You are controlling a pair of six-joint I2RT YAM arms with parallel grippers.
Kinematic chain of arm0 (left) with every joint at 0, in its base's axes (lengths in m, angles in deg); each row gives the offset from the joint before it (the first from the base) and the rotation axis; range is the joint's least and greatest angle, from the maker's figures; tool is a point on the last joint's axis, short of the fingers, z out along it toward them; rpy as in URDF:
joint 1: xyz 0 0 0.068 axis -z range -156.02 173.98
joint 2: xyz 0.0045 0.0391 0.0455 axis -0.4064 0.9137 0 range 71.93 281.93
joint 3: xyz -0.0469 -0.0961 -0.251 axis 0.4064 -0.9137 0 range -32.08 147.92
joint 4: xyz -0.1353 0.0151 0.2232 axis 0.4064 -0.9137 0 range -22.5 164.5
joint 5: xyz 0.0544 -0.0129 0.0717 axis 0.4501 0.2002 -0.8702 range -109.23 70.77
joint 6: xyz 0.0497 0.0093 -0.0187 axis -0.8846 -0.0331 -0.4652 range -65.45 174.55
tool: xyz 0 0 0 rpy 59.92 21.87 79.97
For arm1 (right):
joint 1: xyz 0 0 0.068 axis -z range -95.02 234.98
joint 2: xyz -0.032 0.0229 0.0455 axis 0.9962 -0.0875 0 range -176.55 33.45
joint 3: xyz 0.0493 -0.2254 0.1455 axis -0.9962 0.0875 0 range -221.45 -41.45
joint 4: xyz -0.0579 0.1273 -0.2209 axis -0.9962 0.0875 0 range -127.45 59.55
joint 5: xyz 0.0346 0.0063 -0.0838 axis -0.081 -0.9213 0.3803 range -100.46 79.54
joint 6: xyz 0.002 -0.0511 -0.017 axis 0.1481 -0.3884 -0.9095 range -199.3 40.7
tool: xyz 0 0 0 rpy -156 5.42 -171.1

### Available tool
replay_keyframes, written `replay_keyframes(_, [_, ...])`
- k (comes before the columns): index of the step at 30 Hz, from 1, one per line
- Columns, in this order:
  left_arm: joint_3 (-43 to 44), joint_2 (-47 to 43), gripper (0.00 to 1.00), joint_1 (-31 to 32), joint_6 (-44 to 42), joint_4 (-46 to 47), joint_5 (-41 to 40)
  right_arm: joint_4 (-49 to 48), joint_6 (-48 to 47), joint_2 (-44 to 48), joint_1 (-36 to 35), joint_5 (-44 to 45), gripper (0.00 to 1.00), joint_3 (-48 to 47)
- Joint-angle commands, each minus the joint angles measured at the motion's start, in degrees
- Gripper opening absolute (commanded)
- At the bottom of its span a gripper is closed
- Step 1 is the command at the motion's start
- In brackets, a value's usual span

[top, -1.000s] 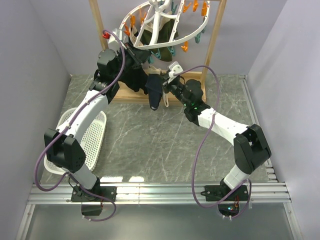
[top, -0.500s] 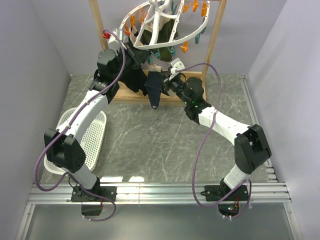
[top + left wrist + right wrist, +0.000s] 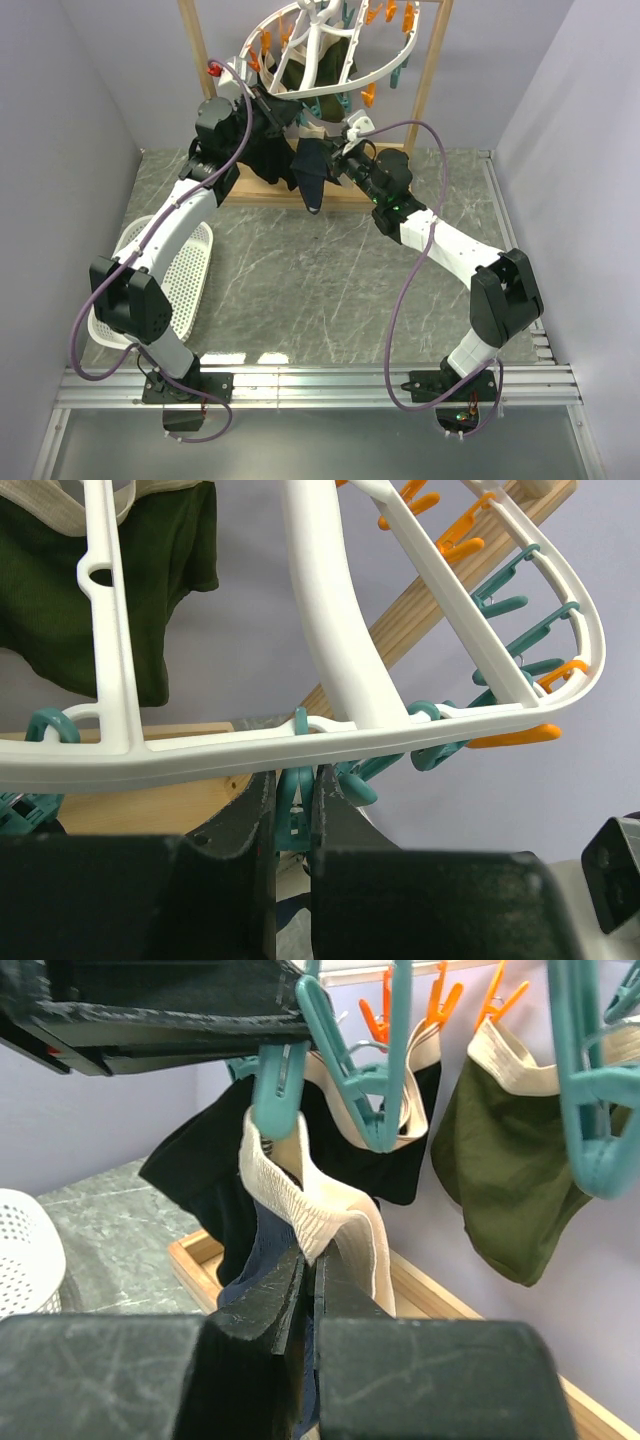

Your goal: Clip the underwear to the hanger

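navy fabric with a pale beige waistband: that's the underwear (image 3: 325,1210), up in the air just under the white hanger (image 3: 318,620), well above the marble worktop (image 3: 300,290). the right hand (image 3: 310,1278) is pinched tight on the waistband from below, with the cloth between its fingers. the left hand (image 3: 292,818) is squeezing a teal peg (image 3: 296,752) that hangs from the hanger's rim, one finger pressed on either side. from the right wrist we see the waistband's top edge meeting that peg's lower tip. whether the peg bites the cloth, we cannot tell. beside it hang an olive-green garment (image 3: 510,1160) and a black garment (image 3: 200,1175). the hanger dangles inside a wooden frame (image 3: 428,90), and a white basket (image 3: 195,265) sits on the worktop at left.
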Motion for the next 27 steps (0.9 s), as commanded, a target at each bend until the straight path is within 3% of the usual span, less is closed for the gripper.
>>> replay_keyframes(1, [1.2,2.0,0.00,-0.2,-1.8,-5.7,0.7,-2.4,0.3,1.4,0.3,-1.8,0.00,-2.8])
replay_keyframes(19, [0.5,1.7,0.01,-0.2,-3.3,-5.4,1.4,1.8,1.2,-1.2,0.3,-0.7,0.00,-9.7])
replay_keyframes(22, [0.5,1.6,0.09,-0.2,-3.2,-5.4,1.3,2.0,1.3,-1.4,0.3,-1.1,0.00,-10.3])
replay_keyframes(27, [1.1,1.2,0.33,-0.2,-2.8,-5.0,0.6,2.6,1.2,-1.7,0.3,-1.4,0.00,-11.0])
